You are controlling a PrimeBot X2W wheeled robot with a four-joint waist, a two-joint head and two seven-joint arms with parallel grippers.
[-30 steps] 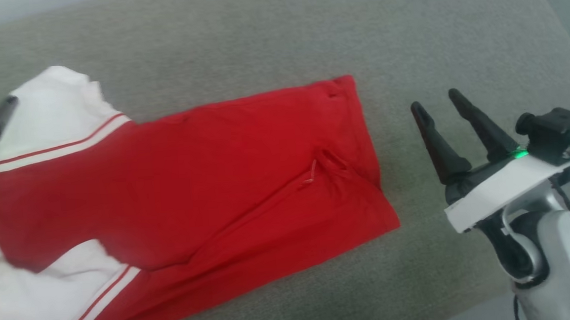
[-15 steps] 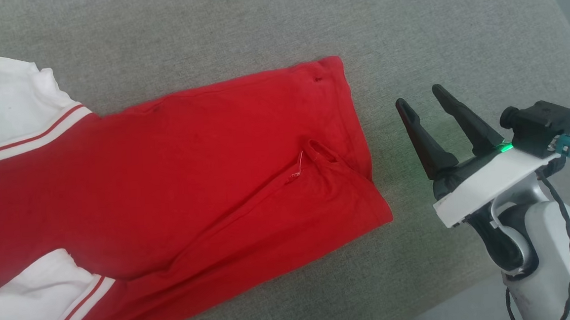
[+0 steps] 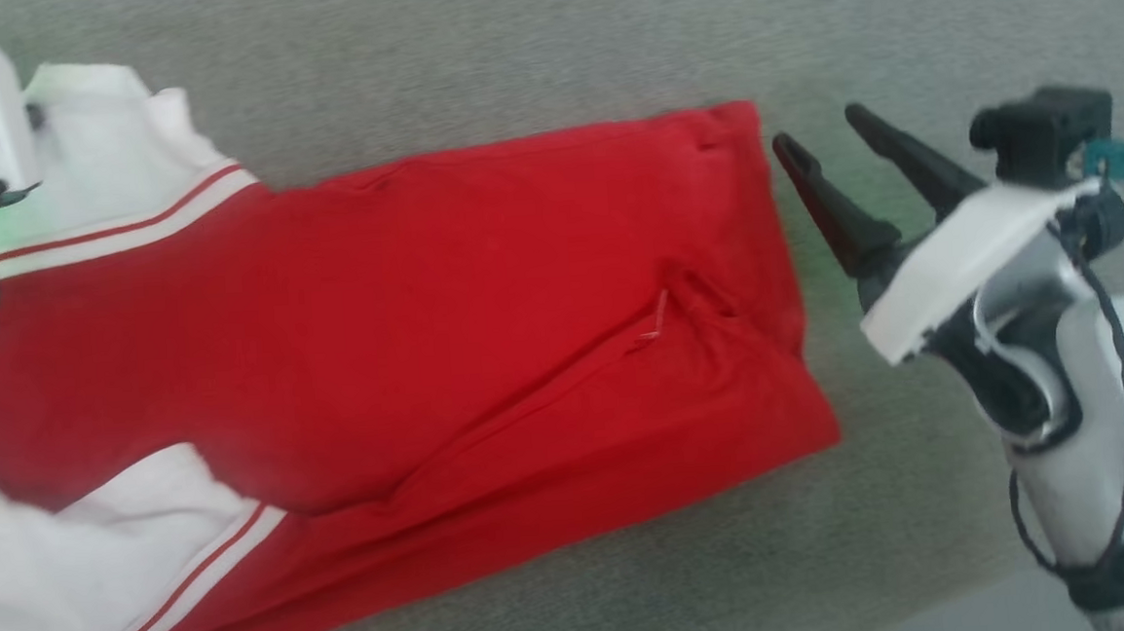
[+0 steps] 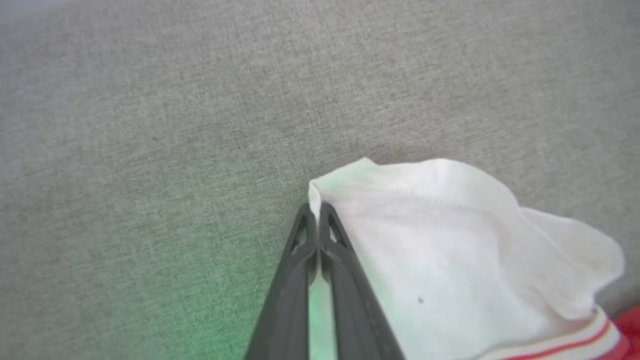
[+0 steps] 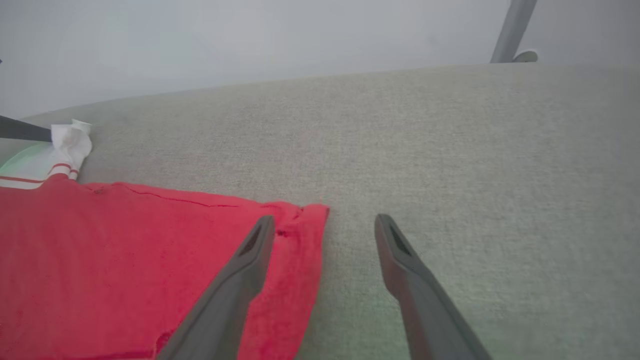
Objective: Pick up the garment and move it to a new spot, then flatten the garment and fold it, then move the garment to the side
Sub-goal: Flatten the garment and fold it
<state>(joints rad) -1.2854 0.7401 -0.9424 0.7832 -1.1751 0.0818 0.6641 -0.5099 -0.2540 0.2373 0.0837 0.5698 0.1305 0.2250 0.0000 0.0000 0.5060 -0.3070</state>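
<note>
Left gripper (image 4: 315,210) on garment (image 4: 450,240) (white sleeve)

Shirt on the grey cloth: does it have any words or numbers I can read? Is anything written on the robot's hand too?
No text can be read anywhere.
The shirt lies with a plain red side up, with white sleeves and red-white stripes: no letters or numbers.
The right gripper bears no label that can be read; the head view is blurred.
</note>
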